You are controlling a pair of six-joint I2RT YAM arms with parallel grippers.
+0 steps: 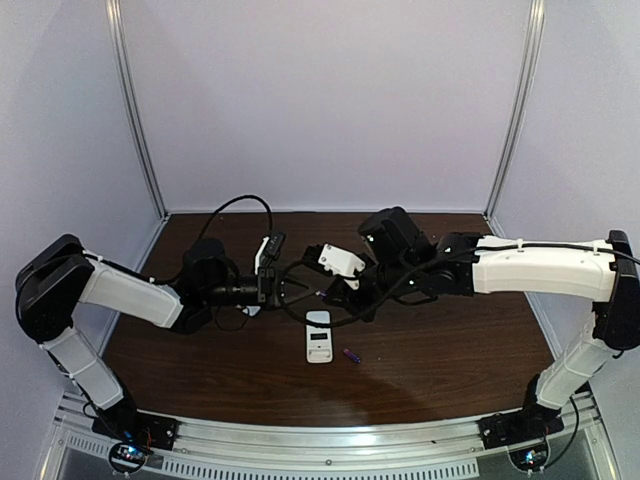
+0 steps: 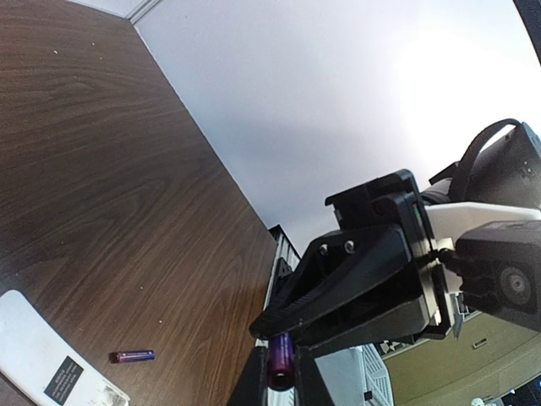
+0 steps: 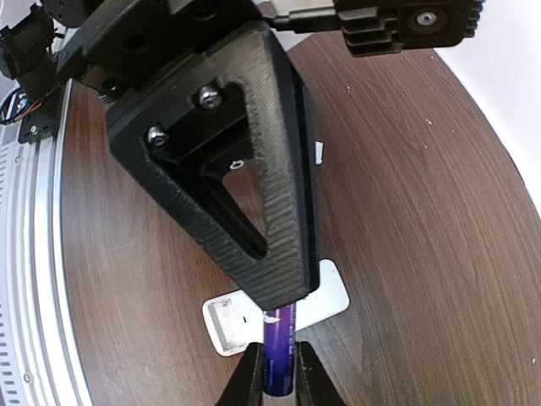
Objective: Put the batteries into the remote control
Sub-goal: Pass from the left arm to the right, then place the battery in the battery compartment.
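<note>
Above the middle of the dark wooden table my two grippers meet tip to tip. One slim purple battery [image 2: 281,359] [image 3: 279,338] is pinched at one end by my left gripper [image 2: 281,382] [image 1: 292,288] and at the other by my right gripper [image 3: 279,378] [image 1: 322,292]; both are shut on it. A little nearer the front edge the white remote control [image 1: 319,337] [image 2: 34,347] [image 3: 334,292] lies flat with its dark recess facing up. A second battery [image 1: 352,356] [image 2: 135,356] lies loose on the wood just right of the remote.
A small white flat piece [image 1: 251,311] lies under the left wrist. A black cable [image 1: 240,203] loops behind the left arm. A metal rail [image 1: 320,440] runs along the near edge. White walls stand at the back and sides.
</note>
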